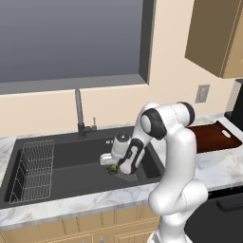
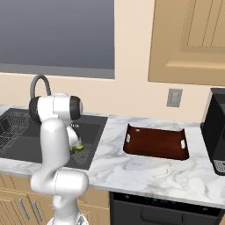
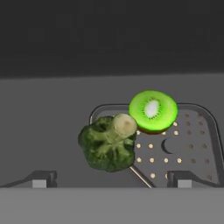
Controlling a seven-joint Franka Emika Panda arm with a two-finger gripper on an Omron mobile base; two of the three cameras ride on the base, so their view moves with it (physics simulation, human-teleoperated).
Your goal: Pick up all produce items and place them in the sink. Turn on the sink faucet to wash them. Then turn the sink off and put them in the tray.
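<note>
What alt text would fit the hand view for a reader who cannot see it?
A broccoli floret and a halved kiwi-like green fruit lie side by side on the perforated drain plate of a dark sink. The open end effector hovers over them, its fingertips wide apart.

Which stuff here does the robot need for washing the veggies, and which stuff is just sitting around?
Needed:
- broccoli and cut green fruit, both lying in the sink on the drain mesh
- faucet
- tray on the counter
- open end effector

Just sitting around:
- wire rack in the sink
- wall outlet
- black appliance
</note>
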